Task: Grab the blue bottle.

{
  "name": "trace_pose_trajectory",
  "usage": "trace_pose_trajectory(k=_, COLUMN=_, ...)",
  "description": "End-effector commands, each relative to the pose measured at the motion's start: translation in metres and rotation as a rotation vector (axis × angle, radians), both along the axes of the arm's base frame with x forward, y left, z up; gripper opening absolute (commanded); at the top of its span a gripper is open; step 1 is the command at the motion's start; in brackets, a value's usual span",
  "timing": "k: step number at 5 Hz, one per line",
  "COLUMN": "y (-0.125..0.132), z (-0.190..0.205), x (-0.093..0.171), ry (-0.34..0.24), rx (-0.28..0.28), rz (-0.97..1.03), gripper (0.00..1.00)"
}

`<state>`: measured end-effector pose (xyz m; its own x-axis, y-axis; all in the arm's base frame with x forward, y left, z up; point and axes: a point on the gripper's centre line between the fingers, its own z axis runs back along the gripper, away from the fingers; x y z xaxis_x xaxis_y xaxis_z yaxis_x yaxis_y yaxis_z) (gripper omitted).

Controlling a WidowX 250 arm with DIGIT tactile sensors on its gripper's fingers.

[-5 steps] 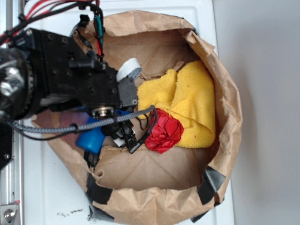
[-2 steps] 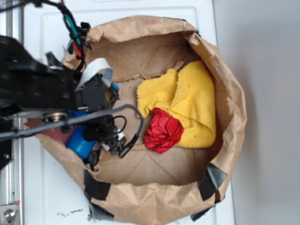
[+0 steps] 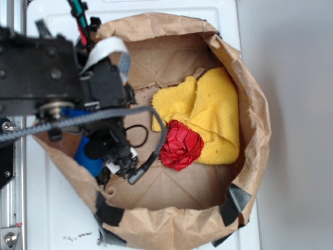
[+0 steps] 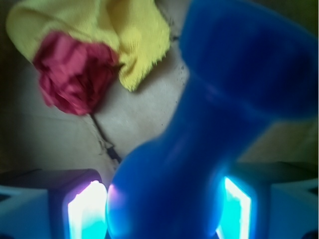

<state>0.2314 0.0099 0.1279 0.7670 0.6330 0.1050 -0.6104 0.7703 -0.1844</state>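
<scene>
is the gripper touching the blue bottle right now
Touching. In the wrist view the blue bottle fills the space between the gripper's two lit fingers, its body pressed against both with no gap showing.

Blue bottle (image 4: pixel 199 149), yellow cloth (image 3: pixel 208 114), red ball (image 3: pixel 179 146)

Arm with gripper (image 3: pixel 112 151) has shifted toward the left wall of the paper bag (image 3: pixel 255 120) over the last second, away from the red ball (image 3: pixel 180 145); the black body that earlier reached almost to the ball now sits well apart from it. White ribbon cable (image 3: pixel 106 52) moved up toward the bag's top-left rim. Blue bottle (image 3: pixel 88 156) moved left with the gripper, now against the bag's left wall, less of it visible under the arm. More bare bag floor now shows between gripper and ball. Black cable loop (image 3: pixel 136 136) now lies uncovered just left of the ball.
</scene>
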Motion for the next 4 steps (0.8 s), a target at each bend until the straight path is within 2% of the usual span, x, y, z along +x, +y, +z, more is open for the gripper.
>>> trace_pose_trajectory(k=1, y=-0.003, z=0.059, x=0.007, ry=-0.107, rx=0.034, rz=-0.071, gripper=0.0)
trace_pose_trajectory(k=3, y=-0.01, z=0.086, x=0.026, ry=-0.121, rx=0.075, rz=-0.052, gripper=0.0)
trace_pose_trajectory(k=4, y=-0.014, z=0.082, x=0.032, ry=-0.146, rx=0.11, rz=-0.077, gripper=0.0)
